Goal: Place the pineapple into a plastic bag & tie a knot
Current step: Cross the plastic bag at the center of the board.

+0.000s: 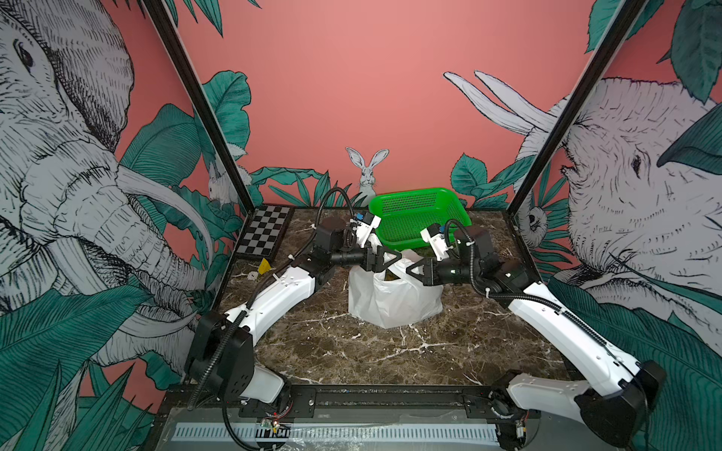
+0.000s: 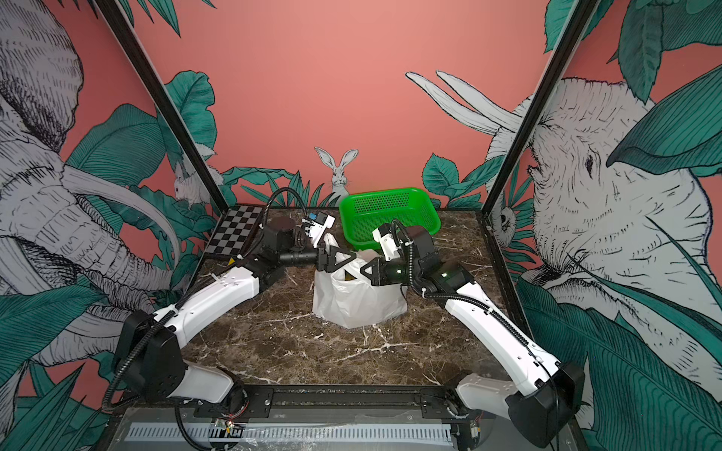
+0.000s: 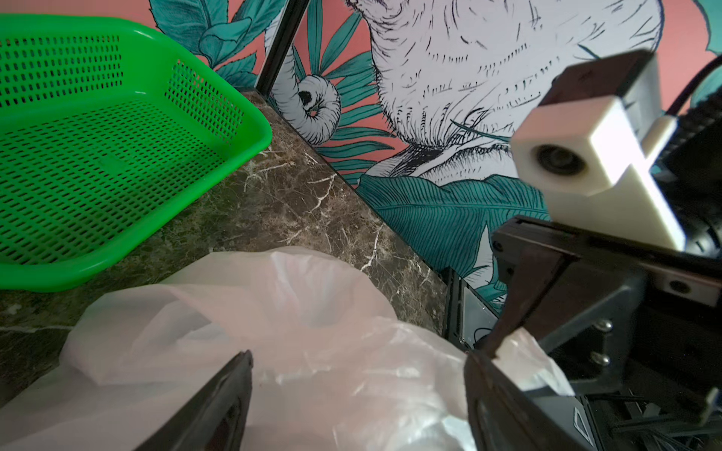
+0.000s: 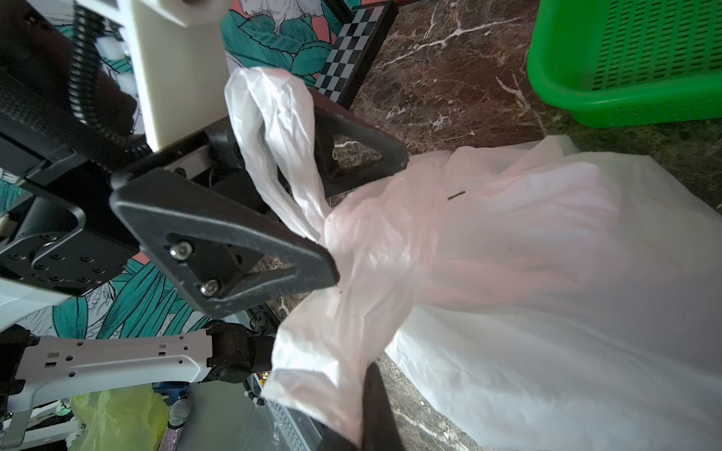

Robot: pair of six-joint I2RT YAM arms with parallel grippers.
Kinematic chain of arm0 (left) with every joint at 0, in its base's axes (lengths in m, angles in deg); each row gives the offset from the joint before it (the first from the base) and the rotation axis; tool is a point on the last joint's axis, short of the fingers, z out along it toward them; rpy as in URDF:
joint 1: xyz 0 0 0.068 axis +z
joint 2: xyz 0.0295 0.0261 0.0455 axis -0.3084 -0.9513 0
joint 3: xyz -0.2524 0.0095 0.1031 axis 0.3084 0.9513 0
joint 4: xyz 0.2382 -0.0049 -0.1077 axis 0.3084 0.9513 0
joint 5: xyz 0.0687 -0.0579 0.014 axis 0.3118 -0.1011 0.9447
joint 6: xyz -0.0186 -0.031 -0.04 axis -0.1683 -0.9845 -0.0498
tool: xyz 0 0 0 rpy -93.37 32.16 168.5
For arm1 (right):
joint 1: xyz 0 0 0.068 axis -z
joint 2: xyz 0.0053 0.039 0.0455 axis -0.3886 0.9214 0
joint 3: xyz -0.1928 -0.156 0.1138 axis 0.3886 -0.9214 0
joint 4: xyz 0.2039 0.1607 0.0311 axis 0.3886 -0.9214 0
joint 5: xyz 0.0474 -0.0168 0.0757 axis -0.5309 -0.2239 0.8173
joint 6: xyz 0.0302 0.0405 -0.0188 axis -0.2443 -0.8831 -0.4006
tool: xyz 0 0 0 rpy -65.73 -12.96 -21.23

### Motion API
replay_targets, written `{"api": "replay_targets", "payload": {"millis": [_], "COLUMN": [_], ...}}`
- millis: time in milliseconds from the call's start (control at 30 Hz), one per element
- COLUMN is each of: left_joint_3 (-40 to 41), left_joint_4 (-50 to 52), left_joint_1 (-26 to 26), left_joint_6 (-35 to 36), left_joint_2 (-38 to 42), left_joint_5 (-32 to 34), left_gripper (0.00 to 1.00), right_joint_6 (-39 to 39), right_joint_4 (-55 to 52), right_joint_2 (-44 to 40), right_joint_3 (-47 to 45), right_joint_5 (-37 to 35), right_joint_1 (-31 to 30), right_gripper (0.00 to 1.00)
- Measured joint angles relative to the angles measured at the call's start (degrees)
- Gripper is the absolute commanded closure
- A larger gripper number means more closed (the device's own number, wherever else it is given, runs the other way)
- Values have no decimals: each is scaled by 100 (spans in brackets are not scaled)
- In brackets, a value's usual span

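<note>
Brown marble desk (image 1: 351, 351), mural walls on left, back and right edges. Open marble runs from bag to front edge. White plastic bag (image 1: 390, 300) stands mid-desk, nearer back edge, just in front of green basket (image 1: 418, 218) at back right. Checkerboard (image 1: 265, 234) in back-left corner. Left fingers (image 1: 395, 258) spread wide, one handle loop (image 4: 273, 129) lying loose between them. Right fingers (image 1: 409, 270) pinched tight on bag's other handle, above bag top.

White plastic bag (image 1: 390, 300), green perforated basket (image 1: 414, 211)

No legible text or labels
</note>
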Motion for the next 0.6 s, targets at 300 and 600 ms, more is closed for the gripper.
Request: {"api": "replay_targets", "payload": {"millis": [300, 600], "left_joint_3": [2, 52], "left_joint_4": [105, 330], "left_joint_1": [0, 2], "left_joint_6": [-85, -17], "left_joint_2": [-28, -87], "left_joint_5": [-459, -866], "left_gripper": [23, 34], "right_joint_6": [439, 564], "right_joint_4": [-455, -553], "right_joint_2": [52, 264], "right_joint_3": [2, 0], "right_joint_5": [-184, -341], "right_joint_1": [-313, -481], "right_gripper": [100, 100]}}
